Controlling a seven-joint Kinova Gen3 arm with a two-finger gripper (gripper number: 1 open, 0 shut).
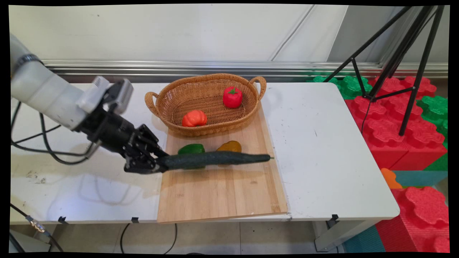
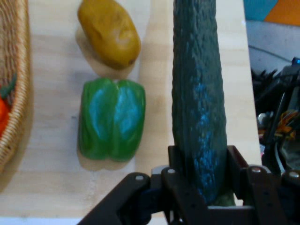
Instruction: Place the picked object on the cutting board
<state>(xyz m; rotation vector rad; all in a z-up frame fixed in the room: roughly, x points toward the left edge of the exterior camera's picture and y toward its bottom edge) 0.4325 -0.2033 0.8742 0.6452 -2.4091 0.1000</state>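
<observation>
Extending rightward from the gripper (image 1: 155, 164), a cucumber (image 1: 215, 159) was held clamped by one end, apparently clear above the cutting board (image 1: 222, 193), beside a green pepper (image 2: 111, 119).

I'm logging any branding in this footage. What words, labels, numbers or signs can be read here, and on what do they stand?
None: no readable text shows in either view.
The white robot arm shows no lettering from this angle.
The black two-finger tool, the long dark green cucumber it grips, the woven wicker basket and the light wooden cutting board carry no labels.
</observation>
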